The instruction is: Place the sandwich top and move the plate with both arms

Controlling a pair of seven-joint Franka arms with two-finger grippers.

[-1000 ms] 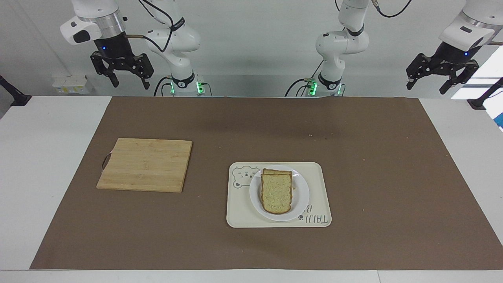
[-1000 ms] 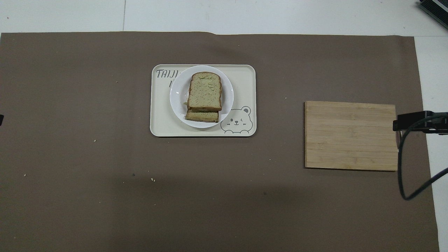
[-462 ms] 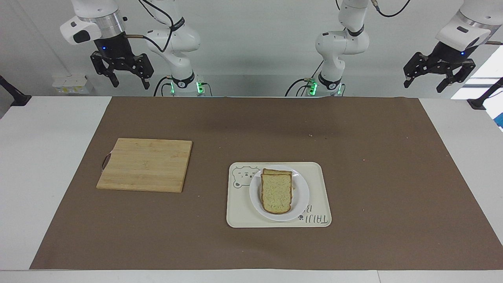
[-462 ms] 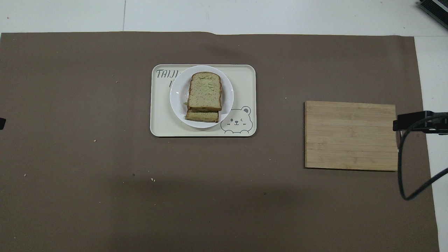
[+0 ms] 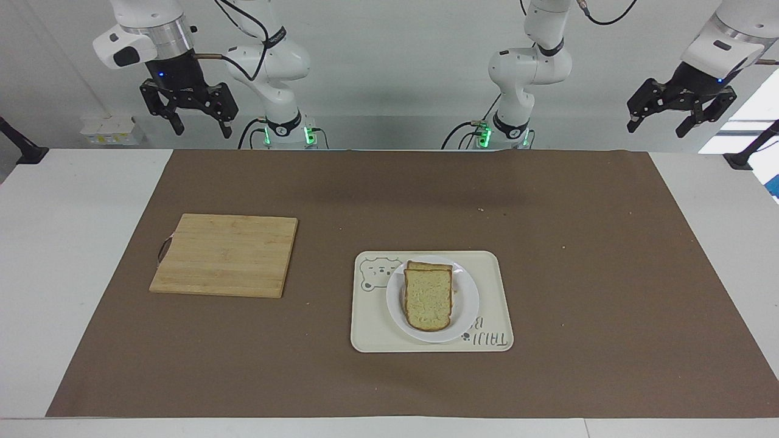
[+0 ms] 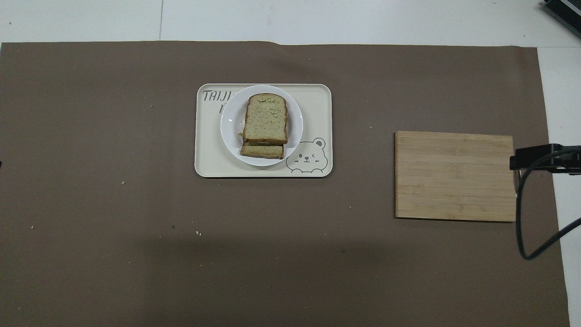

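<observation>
The left gripper (image 5: 680,114) hovers high at its own end of the table, fingers apart, holding nothing; the right gripper (image 5: 189,111) hangs parked above the table's edge, fingers spread too. The sandwich top (image 5: 428,298) sits on the lower slice, slightly offset, on the plate (image 5: 467,310), and the plate rests in the cream tray (image 5: 492,271). Looks like both steps are finished. The tray reads "TAIJI" beside a bear drawing; a second line is hidden under the plate. The cutting board (image 5: 225,253) lies bare toward the right arm's end.
</observation>
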